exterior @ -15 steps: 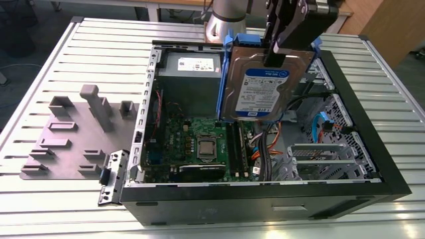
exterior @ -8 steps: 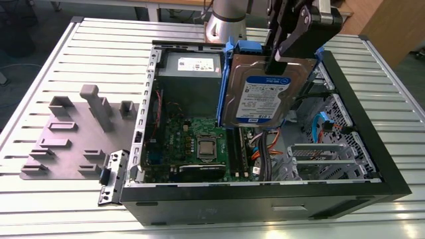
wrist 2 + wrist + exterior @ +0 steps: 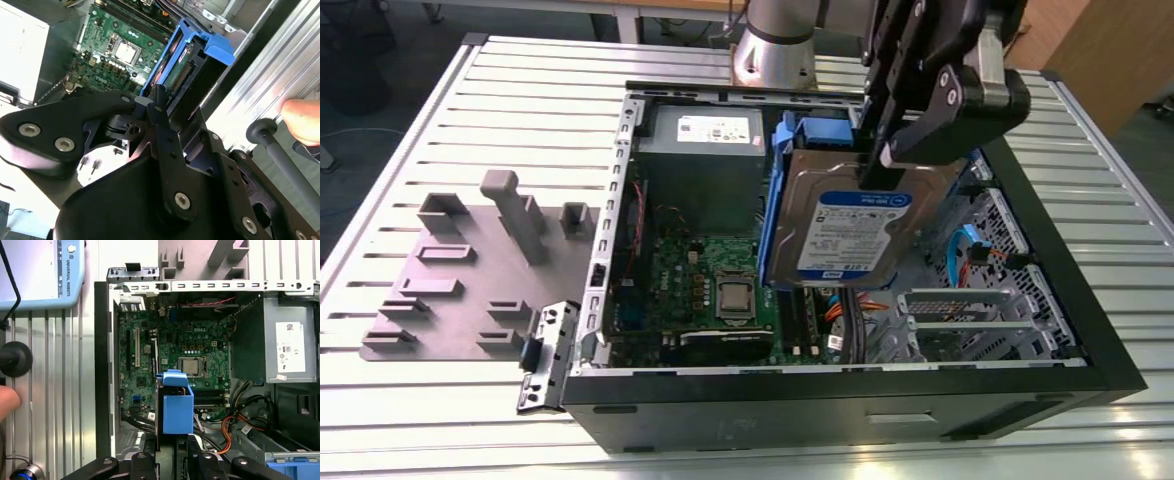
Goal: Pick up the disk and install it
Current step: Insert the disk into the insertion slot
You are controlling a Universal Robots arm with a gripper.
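Black gripper [image 3: 176, 107] apparently clamped on the edge-on disk [image 3: 192, 55], green motherboard [image 3: 112, 30] beyond, a hand [image 3: 302, 120] nearby

Motherboard [image 3: 700, 275]: open from above.
Power supply [image 3: 290, 347]: fills one corner.
Case walls [image 3: 854, 400]: hem all sides.
Disk [image 3: 854, 235]: overhangs middle.

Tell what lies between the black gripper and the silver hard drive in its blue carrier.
Nothing: in the exterior view the gripper clamps the disk directly.

Ribbed aluminium table [image 3: 440, 430], pale under soft even light. Dark grey floor [image 3: 367, 150] beyond it at exterior view's left. Wooden panel [image 3: 1101, 55] at exterior view's right, maybe door or cupboard side.
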